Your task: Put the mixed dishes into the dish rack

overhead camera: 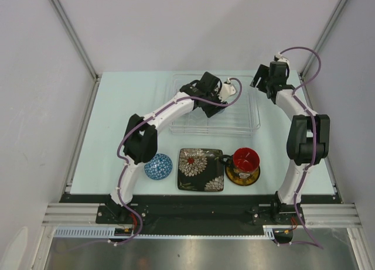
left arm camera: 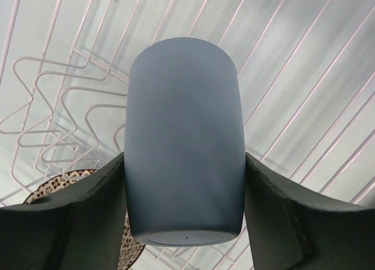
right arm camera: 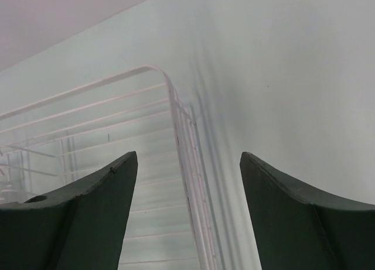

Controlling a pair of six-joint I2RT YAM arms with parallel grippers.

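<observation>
My left gripper (left arm camera: 184, 164) is shut on the pale blue cup (left arm camera: 184, 106) and holds it by its sides over the wire floor of the dish rack (left arm camera: 304, 71). In the top view this gripper (overhead camera: 218, 105) is inside the rack (overhead camera: 249, 127). A beige lattice-patterned bowl (left arm camera: 55, 187) lies in the rack under the left finger. My right gripper (overhead camera: 266, 78) is open and empty above the rack's far right corner (right arm camera: 179, 126). The small blue saucer (overhead camera: 158, 166), the black square floral plate (overhead camera: 201, 169) and the dark mug with red inside (overhead camera: 245, 159) on the yellow saucer (overhead camera: 241, 177) stand near the front.
Metal frame posts and white walls close in the table on the left, right and back. The three front dishes stand in a row between the two arm bases, just ahead of the table's near edge (overhead camera: 193, 195).
</observation>
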